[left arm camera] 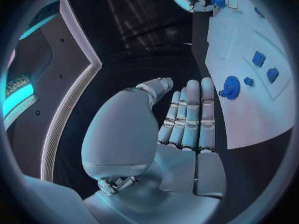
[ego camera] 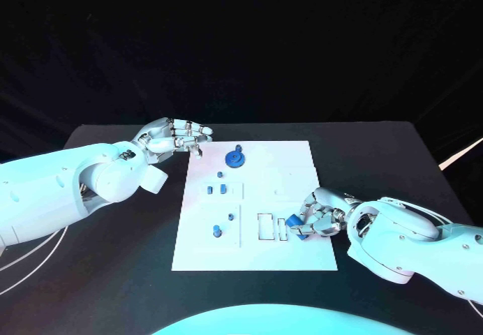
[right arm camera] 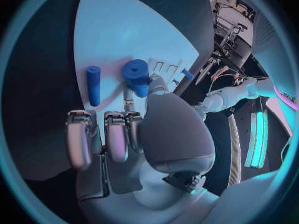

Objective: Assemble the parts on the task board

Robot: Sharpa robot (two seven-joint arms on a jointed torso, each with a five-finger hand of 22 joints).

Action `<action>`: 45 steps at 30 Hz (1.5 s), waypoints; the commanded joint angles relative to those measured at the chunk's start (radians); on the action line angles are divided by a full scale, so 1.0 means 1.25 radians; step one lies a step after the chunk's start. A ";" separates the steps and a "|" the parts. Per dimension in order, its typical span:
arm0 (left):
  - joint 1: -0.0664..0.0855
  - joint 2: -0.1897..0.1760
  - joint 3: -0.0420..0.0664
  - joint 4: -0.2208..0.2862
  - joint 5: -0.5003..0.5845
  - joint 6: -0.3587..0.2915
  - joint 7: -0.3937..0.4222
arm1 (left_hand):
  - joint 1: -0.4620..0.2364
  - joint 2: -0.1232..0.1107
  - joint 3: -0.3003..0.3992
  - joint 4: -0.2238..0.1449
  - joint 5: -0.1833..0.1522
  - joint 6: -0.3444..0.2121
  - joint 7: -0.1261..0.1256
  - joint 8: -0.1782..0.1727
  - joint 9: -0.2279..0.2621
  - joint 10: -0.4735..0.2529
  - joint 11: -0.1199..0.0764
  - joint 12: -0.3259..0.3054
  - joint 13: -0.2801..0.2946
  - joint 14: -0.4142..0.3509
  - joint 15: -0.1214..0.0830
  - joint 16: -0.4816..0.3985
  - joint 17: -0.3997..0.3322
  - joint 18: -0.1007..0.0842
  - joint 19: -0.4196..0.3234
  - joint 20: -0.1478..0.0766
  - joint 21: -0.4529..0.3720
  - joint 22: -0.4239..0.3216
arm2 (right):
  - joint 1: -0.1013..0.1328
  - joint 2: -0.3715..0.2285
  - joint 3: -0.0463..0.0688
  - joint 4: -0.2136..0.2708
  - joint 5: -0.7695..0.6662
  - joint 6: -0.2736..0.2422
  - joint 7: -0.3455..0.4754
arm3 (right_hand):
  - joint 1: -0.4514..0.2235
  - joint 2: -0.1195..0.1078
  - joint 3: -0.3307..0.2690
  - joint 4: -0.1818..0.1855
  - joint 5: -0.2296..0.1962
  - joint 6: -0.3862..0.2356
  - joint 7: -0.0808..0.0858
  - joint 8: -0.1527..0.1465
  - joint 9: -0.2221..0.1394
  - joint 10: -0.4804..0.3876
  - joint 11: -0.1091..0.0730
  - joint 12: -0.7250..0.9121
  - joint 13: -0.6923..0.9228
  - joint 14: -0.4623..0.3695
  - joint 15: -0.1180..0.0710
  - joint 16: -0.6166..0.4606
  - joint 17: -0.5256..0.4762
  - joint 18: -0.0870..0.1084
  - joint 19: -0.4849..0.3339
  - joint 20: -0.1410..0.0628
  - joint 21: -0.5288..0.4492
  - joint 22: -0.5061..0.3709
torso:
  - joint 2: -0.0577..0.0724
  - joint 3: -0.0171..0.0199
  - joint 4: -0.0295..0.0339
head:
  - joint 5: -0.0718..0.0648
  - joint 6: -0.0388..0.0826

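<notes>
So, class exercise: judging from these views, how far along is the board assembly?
Partly done, it seems. Several small blue parts and a round blue part already sit on the task board. In hand: the right hand pinches a blue part beside the rectangular slots, which look unfilled. The left hand holds nothing, at the board's far corner.

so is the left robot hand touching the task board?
Apart. In the left wrist view, black table shows between the left robot hand and the task board edge.
</notes>
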 commanded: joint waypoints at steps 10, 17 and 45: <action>0.000 0.000 0.001 0.003 0.004 0.013 0.002 | 0.001 0.003 -0.004 0.001 0.005 -0.007 0.016 0.003 -0.001 -0.005 -0.001 0.004 -0.001 0.000 0.003 0.000 0.001 0.011 0.001 0.003 -0.006 -0.001 | 0.004 -0.018 -0.007 0.018 0.027 0.000 -0.041 | 0.004 -0.003 0.058 -0.024 0.041 0.034 -0.015 -0.002 -0.007 0.054 -0.009 -0.004 0.171 0.075 -0.008 0.004 0.173 -0.009 0.071 -0.007 0.007 0.198 | 0.000 0.0001 -0.0006 | -0.001 0.000; 0.000 0.001 0.001 0.002 0.004 0.013 0.001 | 0.001 0.003 -0.004 0.001 0.006 -0.007 0.016 0.004 -0.001 -0.005 -0.001 0.005 -0.001 0.000 0.003 0.000 0.001 0.012 0.001 0.003 -0.006 -0.001 | 0.027 -0.027 -0.006 0.039 0.089 -0.019 -0.035 | -0.017 -0.006 0.066 -0.023 0.035 0.037 -0.016 -0.001 -0.009 0.053 -0.010 -0.007 0.169 0.075 -0.009 0.004 0.172 -0.008 0.071 -0.009 0.007 0.198 | 0.000 -0.0001 0.0000 | -0.002 -0.001; 0.001 0.002 0.001 0.004 0.005 0.014 -0.003 | -0.001 0.006 -0.004 0.005 0.007 -0.007 0.017 0.004 -0.001 -0.005 -0.001 0.005 -0.002 0.000 0.003 0.001 0.001 0.011 0.001 0.004 -0.007 -0.002 | 0.031 0.075 -0.005 0.015 0.134 -0.071 -0.016 | -0.101 -0.016 0.084 -0.024 -0.037 0.038 -0.015 0.003 -0.010 0.048 -0.010 -0.017 0.162 0.074 -0.009 0.002 0.168 -0.007 0.069 -0.008 0.002 0.197 | 0.001 -0.0006 0.0003 | -0.003 -0.004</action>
